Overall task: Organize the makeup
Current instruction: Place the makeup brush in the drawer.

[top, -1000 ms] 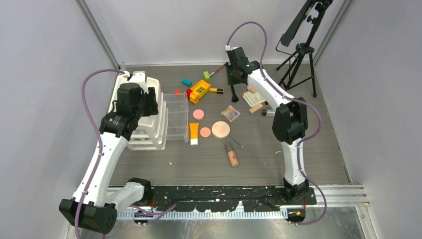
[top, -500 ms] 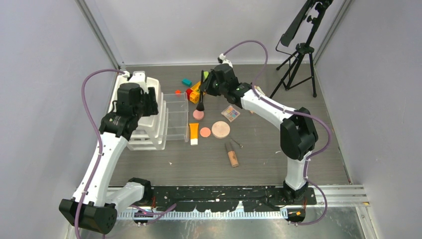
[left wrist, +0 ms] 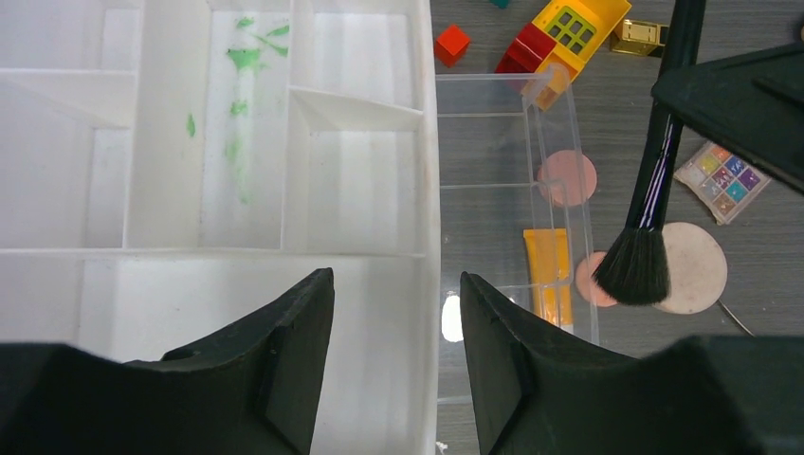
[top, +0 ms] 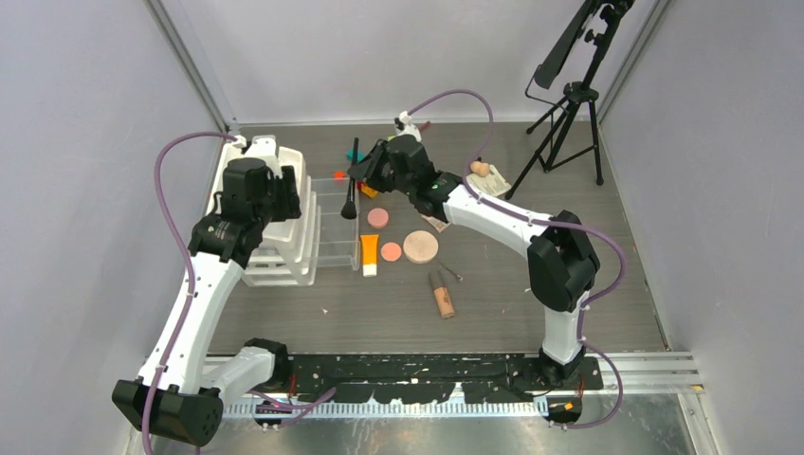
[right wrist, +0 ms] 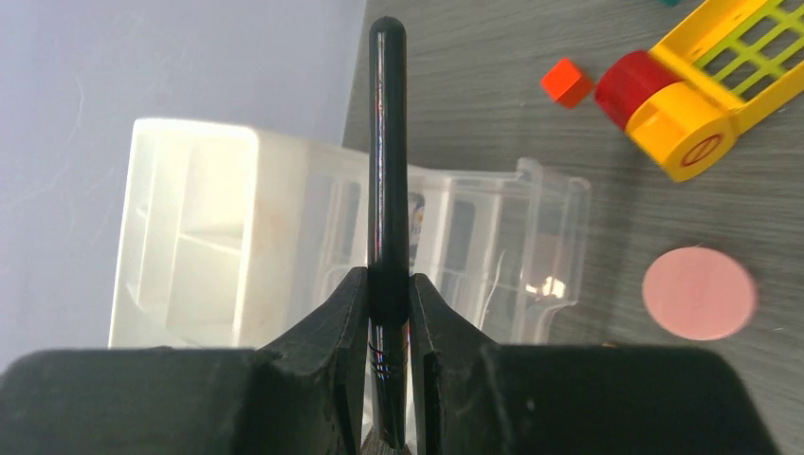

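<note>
Grey worktop [top: 493,303] — your right fingers [right wrist: 346,322] clamp the black brush [top: 352,185] upright, bristles over the clear tray [top: 332,237]; left fingers [left wrist: 284,379] half-open, empty.

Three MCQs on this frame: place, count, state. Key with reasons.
1. The black brush is: A) lying on the table B) in the right jaws C) in the left jaws
2. Round compacts on the table: A) two B) three C) five
3. Left jaws: A) open, empty B) shut on the brush C) fully shut, empty
Key: 1B, the right wrist view shows the jaws clamping its handle; 2B, two pink and one peach; 3A, the left wrist view shows a bare gap between them.
</note>
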Robot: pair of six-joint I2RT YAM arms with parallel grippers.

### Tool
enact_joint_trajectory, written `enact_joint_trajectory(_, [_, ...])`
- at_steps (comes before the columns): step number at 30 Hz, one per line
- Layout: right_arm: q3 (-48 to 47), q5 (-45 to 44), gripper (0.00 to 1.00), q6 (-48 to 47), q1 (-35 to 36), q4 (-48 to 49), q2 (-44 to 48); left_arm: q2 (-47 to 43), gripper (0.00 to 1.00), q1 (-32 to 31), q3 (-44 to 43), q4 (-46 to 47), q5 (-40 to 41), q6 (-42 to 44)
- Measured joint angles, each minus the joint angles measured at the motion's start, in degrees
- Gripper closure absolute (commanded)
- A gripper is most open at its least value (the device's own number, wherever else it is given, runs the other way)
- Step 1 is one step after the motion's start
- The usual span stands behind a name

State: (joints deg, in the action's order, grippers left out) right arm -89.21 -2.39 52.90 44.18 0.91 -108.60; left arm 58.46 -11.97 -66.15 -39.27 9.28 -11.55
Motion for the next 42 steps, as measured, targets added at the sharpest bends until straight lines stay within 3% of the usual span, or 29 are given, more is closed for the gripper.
enact_joint_trajectory(27, [-0.2, -8.1, 0.99, -1.1, 8.6, -4.2, -2.7, 0.0, 0.47, 0.0, 0.0, 0.0, 0.4, 0.0])
enact_joint_trajectory(42, [-3.8, -8.0, 0.68, -2.0, 9.5, -8.3, -7.9, -0.2, 0.46, 0.0, 0.2, 0.0, 0.3, 0.0])
